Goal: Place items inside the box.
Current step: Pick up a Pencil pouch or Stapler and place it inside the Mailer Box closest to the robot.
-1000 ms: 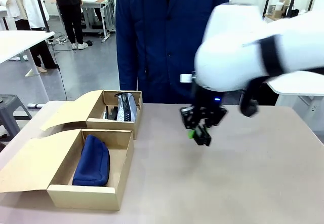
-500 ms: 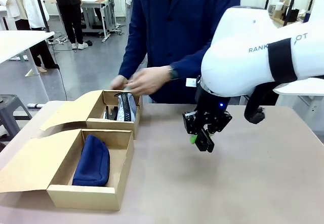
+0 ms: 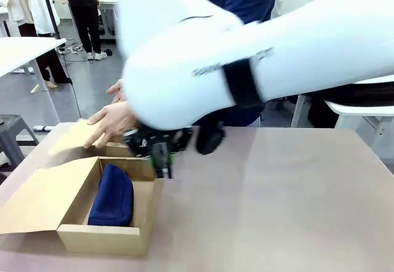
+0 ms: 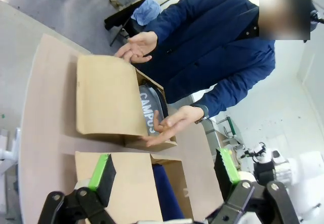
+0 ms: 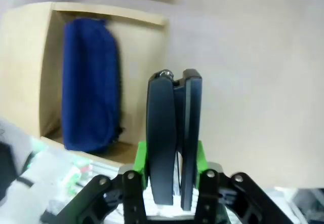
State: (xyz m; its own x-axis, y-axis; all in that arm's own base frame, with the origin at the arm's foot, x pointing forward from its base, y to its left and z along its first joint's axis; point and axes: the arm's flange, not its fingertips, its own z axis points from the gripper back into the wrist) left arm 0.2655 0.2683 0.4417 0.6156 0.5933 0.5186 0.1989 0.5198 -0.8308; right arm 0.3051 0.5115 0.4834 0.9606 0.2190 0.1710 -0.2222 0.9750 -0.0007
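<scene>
Black stapler (image 5: 162,122), clamped edge-on between the green pads of the right gripper (image 5: 171,158), hangs at the lower middle of the right wrist view, right over the right-hand wall of the near box (image 3: 104,238). That's the worry. Let go here and it looks likely to strike the cardboard rim and tumble out onto the table (image 3: 277,210) rather than drop inside. The navy pouch (image 3: 112,195) already lies along the left side of that box, so the free strip between pouch and wall looks narrow, and a stapler landing half on soft fabric could roll. In the front view the big white arm is smeared with blur across the upper middle, which suggests speed. The person's hand (image 3: 114,121) rests on the far box (image 4: 109,97) just up and left of the gripper, so a sideways overshoot could clip those fingers or shove either carton. At the bottom of the left wrist view, the left gripper (image 4: 163,168) stands spread wide with nothing between its pads, well clear of the boxes.
</scene>
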